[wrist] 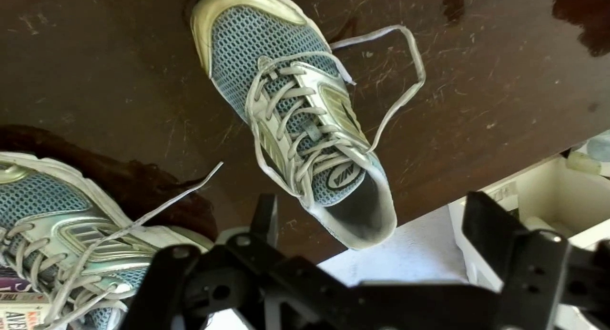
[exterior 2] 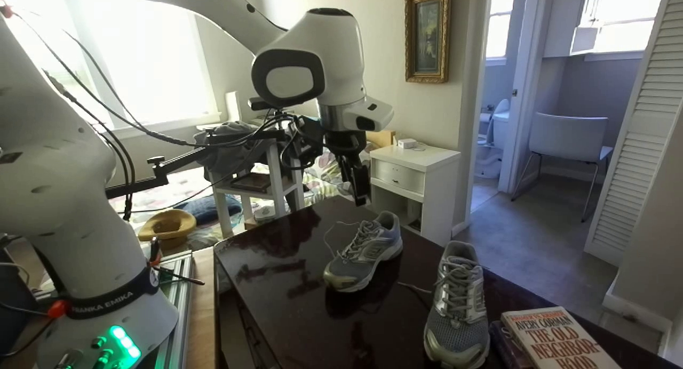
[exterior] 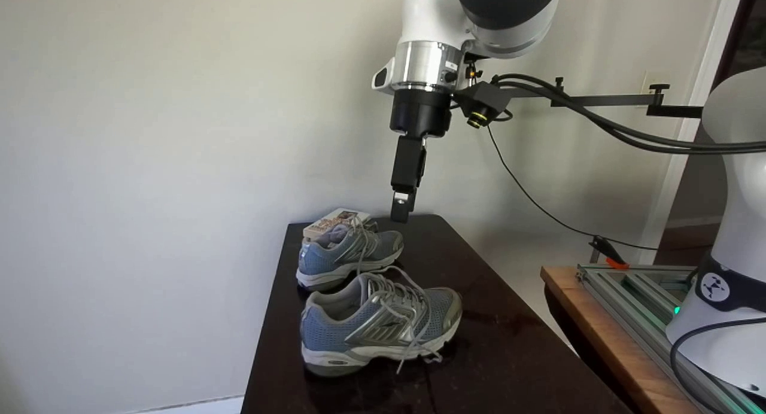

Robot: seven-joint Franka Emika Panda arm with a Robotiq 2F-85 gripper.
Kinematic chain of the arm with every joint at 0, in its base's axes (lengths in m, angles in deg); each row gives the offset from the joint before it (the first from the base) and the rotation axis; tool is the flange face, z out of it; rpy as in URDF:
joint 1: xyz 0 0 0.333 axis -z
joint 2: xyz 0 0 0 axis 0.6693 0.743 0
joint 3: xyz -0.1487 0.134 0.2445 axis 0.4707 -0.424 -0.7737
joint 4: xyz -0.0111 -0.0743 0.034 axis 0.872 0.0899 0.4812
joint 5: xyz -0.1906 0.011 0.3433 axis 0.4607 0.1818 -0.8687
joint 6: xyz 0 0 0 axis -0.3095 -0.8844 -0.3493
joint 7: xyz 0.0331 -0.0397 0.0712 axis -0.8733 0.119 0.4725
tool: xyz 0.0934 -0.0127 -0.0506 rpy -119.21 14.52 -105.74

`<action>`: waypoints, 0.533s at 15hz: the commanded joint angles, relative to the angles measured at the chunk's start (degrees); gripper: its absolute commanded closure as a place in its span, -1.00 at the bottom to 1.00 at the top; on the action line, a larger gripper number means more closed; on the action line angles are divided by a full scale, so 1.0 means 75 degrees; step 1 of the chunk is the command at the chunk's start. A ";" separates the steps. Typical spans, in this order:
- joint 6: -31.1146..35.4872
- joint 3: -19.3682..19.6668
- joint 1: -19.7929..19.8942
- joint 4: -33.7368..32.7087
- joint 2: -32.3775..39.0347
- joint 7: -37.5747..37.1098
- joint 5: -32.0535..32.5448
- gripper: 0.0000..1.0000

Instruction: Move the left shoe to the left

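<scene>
1. In an exterior view: the tool (exterior: 401, 215) hangs above the surface (exterior: 497, 357), apart from everything on it. Seen edge-on, so I cannot tell its spread here. The left shoe (exterior: 377, 327) — taken as the one farther from the books (exterior: 335, 221) — stands upright on its sole, twin sneaker (exterior: 350, 252) beside it.
2. In an exterior view: the tool (exterior 2: 362, 199) appears near the heel end of the left shoe (exterior 2: 365, 254), higher up; the twin sneaker (exterior 2: 458, 310) stands between that shoe and the books (exterior 2: 557, 339).
3. In the wrist view: the tool (wrist: 371, 197) is spread wide, holding nothing; the left shoe (wrist: 305, 125) has its heel collar (wrist: 376, 231) in line with the gap. Judged step: approach, grasp not yet made. Next move, probably: lower over the collar, narrow on it, then shift the shoe to the robot's left, away from its twin. Loose lace (wrist: 421, 65) — could snag.
</scene>
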 commanded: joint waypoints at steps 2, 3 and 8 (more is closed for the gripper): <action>0.0193 -0.0200 0.0231 -0.0108 0.0164 -0.0148 -0.0110 -1.00; 0.0210 -0.0158 0.0198 -0.0328 0.0493 -0.0389 -0.0582 -1.00; 0.1070 -0.0444 0.0139 -0.0640 0.1583 -0.1355 -0.2140 -1.00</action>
